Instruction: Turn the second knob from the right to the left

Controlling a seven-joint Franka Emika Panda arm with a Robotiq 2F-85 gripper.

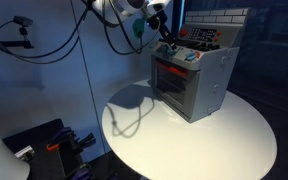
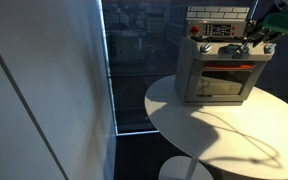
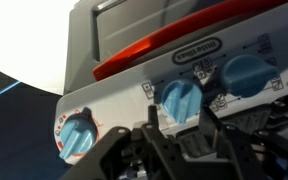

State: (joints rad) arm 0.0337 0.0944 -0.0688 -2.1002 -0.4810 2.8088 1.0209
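Observation:
A grey toy oven point(image 1: 199, 85) stands on a round white table point(image 1: 234, 140). It also shows in the exterior view from the front point(image 2: 219, 75). Its control panel has a row of blue knobs. In the wrist view, three knobs show: one at the left point(image 3: 76, 137), a middle one point(image 3: 177, 96) and one at the right point(image 3: 246, 73). My gripper point(image 3: 178, 113) has a finger on each side of the middle knob's lower part. In both exterior views the gripper point(image 1: 170, 47) point(image 2: 252, 38) is pressed to the panel.
The oven's red door handle point(image 3: 159, 50) runs just beyond the knobs in the wrist view. A blue knob with a red ring point(image 2: 194, 29) sits at the panel's far end. A window wall point(image 2: 134, 60) lies behind the table. Cables hang in the air, and dark equipment point(image 1: 44, 145) lies beside the table.

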